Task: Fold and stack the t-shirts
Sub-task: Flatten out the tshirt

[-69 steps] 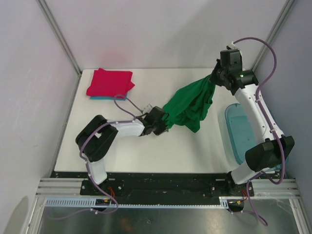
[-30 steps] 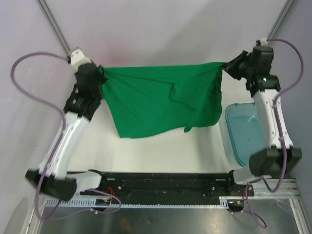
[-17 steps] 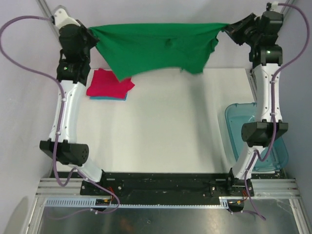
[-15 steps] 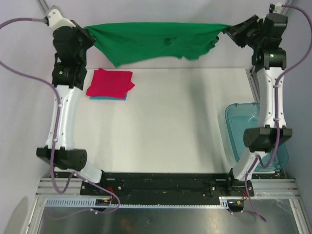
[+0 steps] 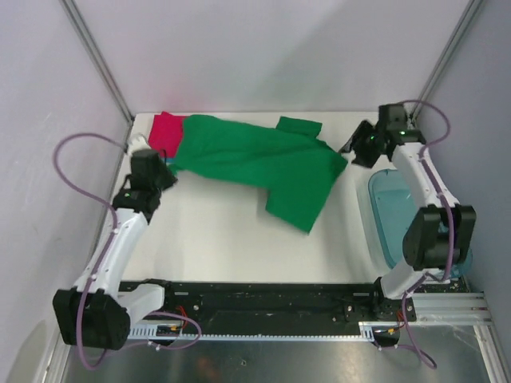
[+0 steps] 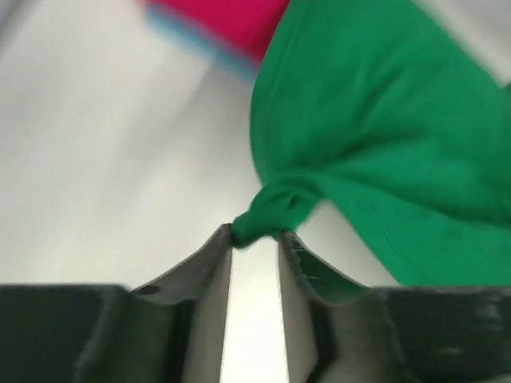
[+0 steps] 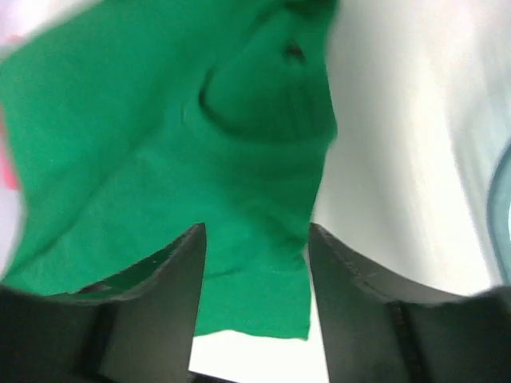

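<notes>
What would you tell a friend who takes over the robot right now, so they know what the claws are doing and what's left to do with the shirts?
Left claw: opening to let go of a bunched corner of the green t-shirt, on the left side of the table.
Right claw: open over the shirt's right edge, holding nothing.
Green t-shirt: spread on the table, not folded. Its left end lies over part of the folded red t-shirt, which sits on a light blue one in the far-left corner.
Done: red stacked on blue.
Left: fold the green one and add it to the stack.
</notes>
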### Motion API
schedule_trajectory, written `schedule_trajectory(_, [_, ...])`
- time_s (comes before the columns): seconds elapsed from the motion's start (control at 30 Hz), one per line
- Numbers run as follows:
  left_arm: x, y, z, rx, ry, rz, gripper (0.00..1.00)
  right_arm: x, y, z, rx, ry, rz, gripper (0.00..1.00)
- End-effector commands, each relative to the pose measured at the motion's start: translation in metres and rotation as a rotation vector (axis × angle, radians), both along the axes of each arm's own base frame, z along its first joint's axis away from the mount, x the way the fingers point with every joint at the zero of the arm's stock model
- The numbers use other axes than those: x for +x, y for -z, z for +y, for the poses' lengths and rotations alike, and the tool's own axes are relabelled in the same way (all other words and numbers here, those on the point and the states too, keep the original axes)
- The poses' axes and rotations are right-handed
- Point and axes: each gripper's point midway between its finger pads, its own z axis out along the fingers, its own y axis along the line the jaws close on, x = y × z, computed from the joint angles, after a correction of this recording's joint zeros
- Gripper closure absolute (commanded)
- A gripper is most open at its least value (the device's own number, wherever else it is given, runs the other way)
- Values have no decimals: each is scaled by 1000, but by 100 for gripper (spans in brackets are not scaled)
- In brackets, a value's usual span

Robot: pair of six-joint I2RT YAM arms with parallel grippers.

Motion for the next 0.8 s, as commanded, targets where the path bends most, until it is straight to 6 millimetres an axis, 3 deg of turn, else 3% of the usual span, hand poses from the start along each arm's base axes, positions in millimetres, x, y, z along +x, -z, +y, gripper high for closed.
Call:
schedule_trajectory(0.0, [-34,94,-5,-74,-7,235,51,-26,73,-2,-229,-48,190,32])
schedule_trajectory(0.07, [-49,115,-10,-123,-1,281,33,-49,85,13,-310,-72,219,23])
schedule_trajectory(0.17, [-67,122,-14,-171,-4,287,27,-88,94,30,-330,-83,220,21])
schedule_trajectory(0.33, [-83,122,-8,-174,-39,281,34,-144,112,60,-299,-96,211,28])
schedule_trajectory(0.4, [-85,122,-4,-170,-58,288,39,-165,123,73,-300,-103,218,36])
schedule_trajectory(0.5, [-91,120,3,-156,-98,297,42,-190,145,85,-321,-119,252,39])
schedule_trajectory(0.77, [-103,115,20,-133,-189,286,47,-215,180,106,-351,-168,301,48])
